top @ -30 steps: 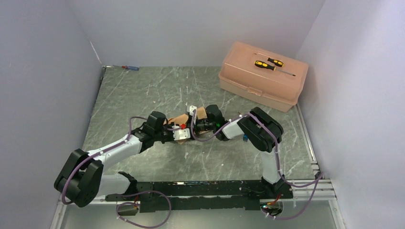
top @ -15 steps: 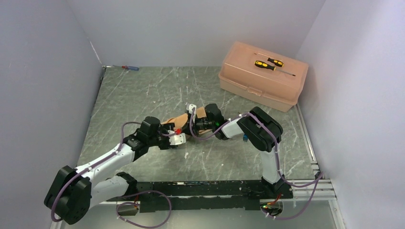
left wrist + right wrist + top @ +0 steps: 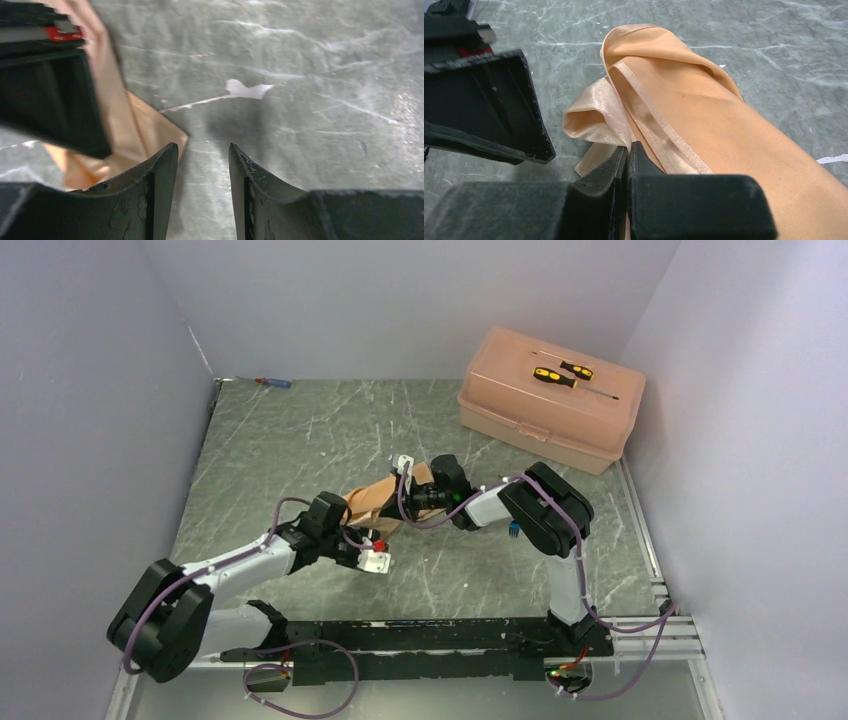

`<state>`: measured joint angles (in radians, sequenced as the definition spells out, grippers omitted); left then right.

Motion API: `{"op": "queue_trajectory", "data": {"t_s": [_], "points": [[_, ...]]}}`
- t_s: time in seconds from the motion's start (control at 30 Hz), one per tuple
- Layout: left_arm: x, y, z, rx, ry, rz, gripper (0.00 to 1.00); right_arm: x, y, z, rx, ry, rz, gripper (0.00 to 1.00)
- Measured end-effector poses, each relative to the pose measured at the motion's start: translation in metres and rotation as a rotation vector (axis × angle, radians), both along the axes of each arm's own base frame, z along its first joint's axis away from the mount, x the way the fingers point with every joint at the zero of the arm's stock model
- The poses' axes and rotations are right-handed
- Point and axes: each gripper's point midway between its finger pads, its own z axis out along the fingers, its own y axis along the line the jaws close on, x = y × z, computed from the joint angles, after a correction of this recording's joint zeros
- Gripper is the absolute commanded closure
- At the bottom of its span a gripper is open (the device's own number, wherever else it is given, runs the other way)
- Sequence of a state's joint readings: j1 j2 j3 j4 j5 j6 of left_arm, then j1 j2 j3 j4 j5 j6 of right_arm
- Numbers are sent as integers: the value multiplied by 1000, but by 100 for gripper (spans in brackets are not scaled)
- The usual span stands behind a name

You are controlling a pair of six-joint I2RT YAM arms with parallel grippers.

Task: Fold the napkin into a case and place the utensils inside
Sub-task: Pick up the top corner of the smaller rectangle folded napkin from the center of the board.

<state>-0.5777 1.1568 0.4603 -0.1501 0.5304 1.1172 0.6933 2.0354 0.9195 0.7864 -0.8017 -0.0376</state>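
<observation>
The peach-orange napkin [image 3: 372, 500] lies loosely bunched and folded over itself at mid-table, not in the shape of a case. My right gripper [image 3: 628, 148] is shut on a shiny hemmed edge of the napkin [image 3: 704, 115], the cloth pinched between its tips. My left gripper [image 3: 202, 150] hovers just in front of the cloth's near corner [image 3: 135, 130], open, with only bare table between its fingers. In the top view the left gripper [image 3: 377, 558] sits on the near side of the napkin. A small blue bit [image 3: 512, 530] shows by the right arm's elbow; the utensils are otherwise hidden.
A pink plastic box [image 3: 548, 405] stands at the back right with two yellow-and-black screwdrivers [image 3: 562, 373] on its lid. A red-and-blue screwdriver [image 3: 272, 382] lies at the back left corner. A white mark is part of the table's surface. Walls enclose three sides.
My left gripper let go of the napkin, opened and drew back toward the near edge. My right gripper closed on the cloth's edge and stayed in place.
</observation>
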Motion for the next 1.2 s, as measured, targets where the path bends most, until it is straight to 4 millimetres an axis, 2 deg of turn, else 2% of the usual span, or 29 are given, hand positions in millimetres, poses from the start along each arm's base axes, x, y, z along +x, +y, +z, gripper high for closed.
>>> {"op": "queue_trajectory", "data": {"t_s": [0.1, 0.2, 0.5, 0.6, 0.83, 1.03, 1.2], "points": [[-8, 2, -18, 47, 35, -49, 51, 0, 0, 0, -2, -2, 0, 99], [-8, 3, -24, 65, 35, -69, 52, 0, -1, -2, -7, -3, 2, 100], [9, -6, -23, 59, -33, -65, 52, -2, -3, -7, -26, 3, 6, 100], [14, -11, -24, 66, -38, -67, 58, -1, -4, -7, -28, 2, 5, 100], [24, -15, -28, 90, -42, -58, 88, 4, -7, -8, -29, 3, -7, 100], [28, -12, -31, 113, -41, -44, 97, 13, -9, -10, -36, -1, -27, 100], [28, -12, -30, 114, -32, -29, 97, 19, -12, -14, -48, 2, -38, 100]]}}
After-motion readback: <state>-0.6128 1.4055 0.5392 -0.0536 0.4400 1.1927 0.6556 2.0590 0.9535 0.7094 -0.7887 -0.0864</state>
